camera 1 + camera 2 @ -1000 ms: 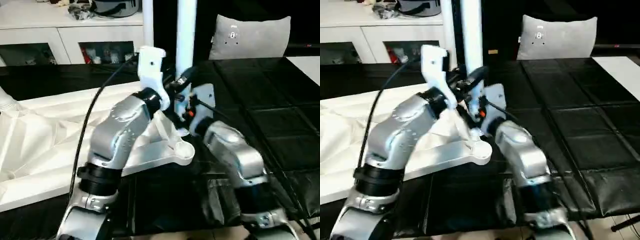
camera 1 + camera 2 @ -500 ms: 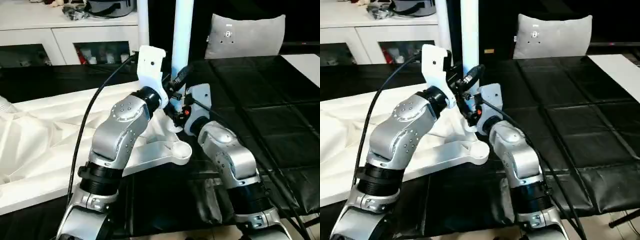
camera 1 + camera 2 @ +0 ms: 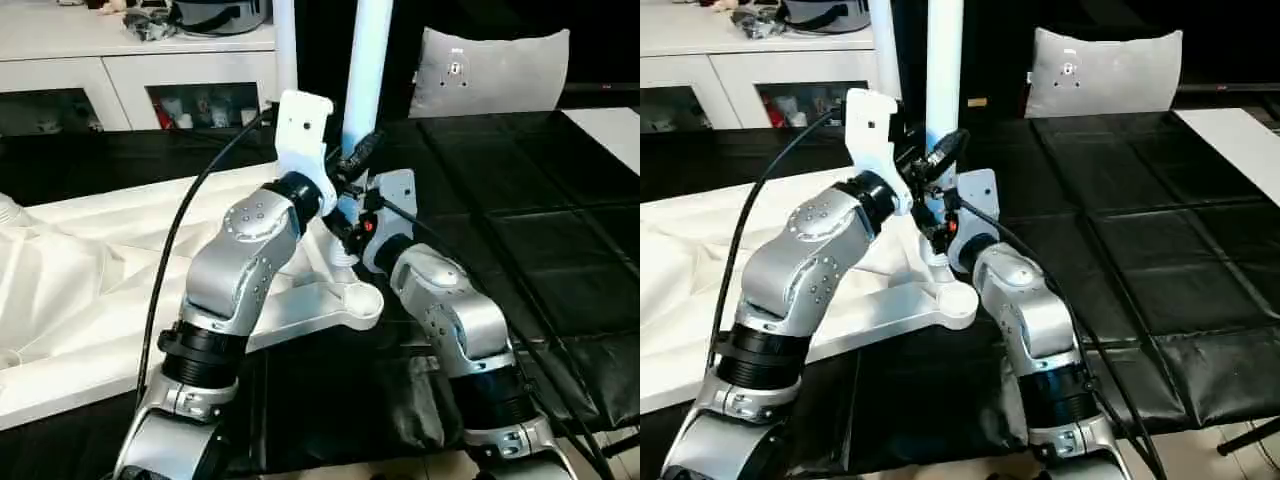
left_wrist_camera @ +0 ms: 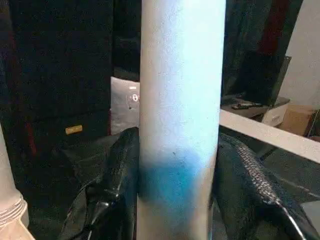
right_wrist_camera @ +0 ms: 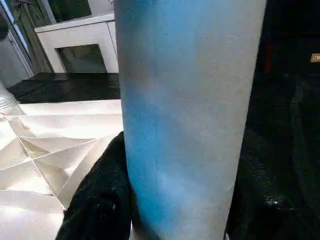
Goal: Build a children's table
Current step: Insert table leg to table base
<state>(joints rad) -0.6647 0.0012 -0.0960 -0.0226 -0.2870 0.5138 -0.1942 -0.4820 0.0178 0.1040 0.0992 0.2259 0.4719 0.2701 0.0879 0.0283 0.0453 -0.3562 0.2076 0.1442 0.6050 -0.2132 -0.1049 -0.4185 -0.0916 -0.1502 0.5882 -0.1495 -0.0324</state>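
Note:
The white tabletop [image 3: 90,290] lies ribbed side up on the black mat. A white leg [image 3: 366,60] stands upright at its right end, just behind the round corner socket [image 3: 362,298]. The leg's foot shows below my grippers. My left gripper [image 3: 335,185] is shut on the leg, which sits between its black fingers [image 4: 117,190]. My right gripper [image 3: 352,225] is shut on the same leg lower down, one black finger [image 5: 100,205] pressed against the tube. A second leg [image 3: 285,45] rises upright at the tabletop's far edge.
A grey cushion [image 3: 490,70] leans at the back right of the black padded mat [image 3: 520,210]. White cabinets [image 3: 120,60] run along the back left. A white board edge [image 3: 612,125] shows at the far right. Black cables loop over my left forearm.
The whole view has shifted a little. My right forearm has drawn in closer to the leg. Both grippers keep their hold and the leg stays upright.

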